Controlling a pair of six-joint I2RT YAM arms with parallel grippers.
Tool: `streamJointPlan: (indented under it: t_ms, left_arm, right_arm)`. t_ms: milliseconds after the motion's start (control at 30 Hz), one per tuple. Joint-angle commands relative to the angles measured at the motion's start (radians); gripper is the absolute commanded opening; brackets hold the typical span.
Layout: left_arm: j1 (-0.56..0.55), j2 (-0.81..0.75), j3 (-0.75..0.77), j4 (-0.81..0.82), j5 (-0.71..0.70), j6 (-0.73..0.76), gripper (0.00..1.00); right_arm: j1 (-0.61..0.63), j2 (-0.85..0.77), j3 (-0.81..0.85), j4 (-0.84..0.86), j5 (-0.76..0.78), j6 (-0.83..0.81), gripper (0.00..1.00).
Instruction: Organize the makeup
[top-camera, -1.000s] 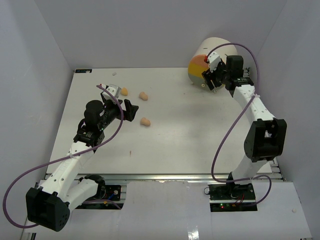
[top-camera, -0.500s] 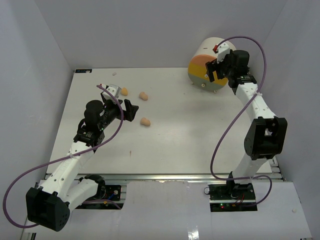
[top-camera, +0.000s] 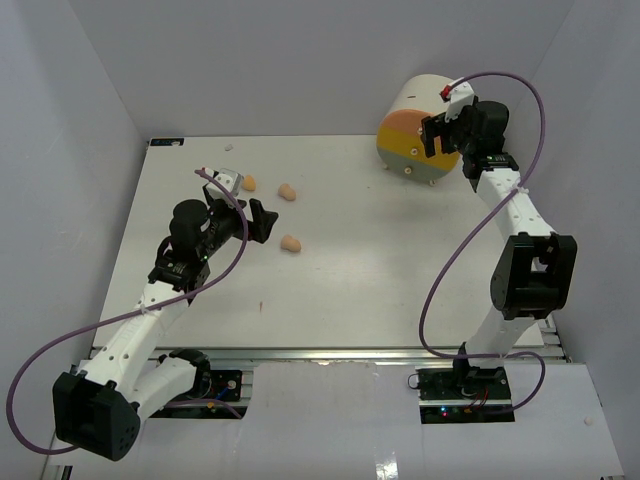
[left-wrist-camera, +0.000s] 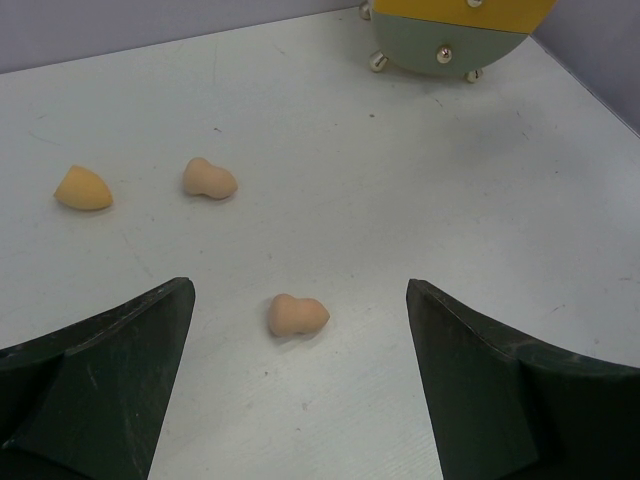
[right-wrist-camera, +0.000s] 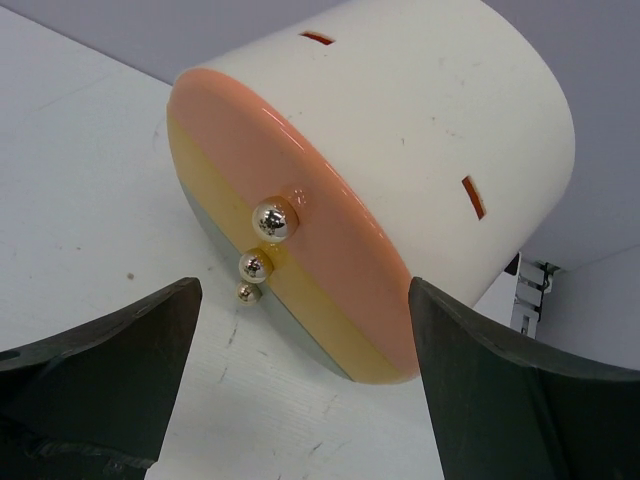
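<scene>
Hovering right in front of the cream drawer drum (right-wrist-camera: 420, 130), the right gripper (right-wrist-camera: 300, 300) has its jaws spread wide and nothing between them. The drum's three gold knobs (right-wrist-camera: 275, 220) sit just ahead of the gap. All three drawer fronts (pink, yellow, grey-green) look pushed in flush.

The left gripper (left-wrist-camera: 300, 288) is well away from the drum and just as wide open and empty. The nearest peach sponge (left-wrist-camera: 298, 315) lies on the table roughly between its fingers, not touched.

Two more are farther from that gripper, also well apart from the drum: a second peach sponge (left-wrist-camera: 209, 179) and a yellower wedge-shaped sponge (left-wrist-camera: 82, 188).

Progress-wise I'd say not much is sorted yet. All three sponges are loose on the table and no drawer is open to take them. I don't see any palettes or lipsticks, and maybe they're already inside, but I can't tell. Nothing sits between the sponges and the drum, so the only real obstacle looks like the shut drawers.
</scene>
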Motion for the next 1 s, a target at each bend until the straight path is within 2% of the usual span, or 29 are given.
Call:
streamJointPlan:
  t_ms: [0, 300, 633, 900, 967]
  left_arm:
    - [0.004, -0.001, 0.000, 0.005, 0.028, 0.006, 0.98]
    - [0.002, -0.001, -0.001, 0.005, 0.022, 0.008, 0.98]
    - [0.004, 0.003, 0.000, 0.006, 0.022, 0.010, 0.98]
    - [0.004, 0.010, 0.000, 0.005, 0.024, 0.012, 0.98]
    - [0.004, 0.011, 0.000, 0.005, 0.024, 0.012, 0.98]
  right_arm:
    - [-0.012, -0.074, -0.008, 0.130, 0.035, 0.091, 0.90]
    - [-0.023, 0.102, 0.140, 0.071, 0.095, 0.162, 0.90]
    - [-0.070, 0.234, 0.292, 0.038, -0.014, 0.082, 0.91]
    - [-0.139, 0.298, 0.376, 0.014, -0.139, 0.298, 0.91]
    - [-0.155, 0.307, 0.376, 0.011, -0.177, 0.331, 0.93]
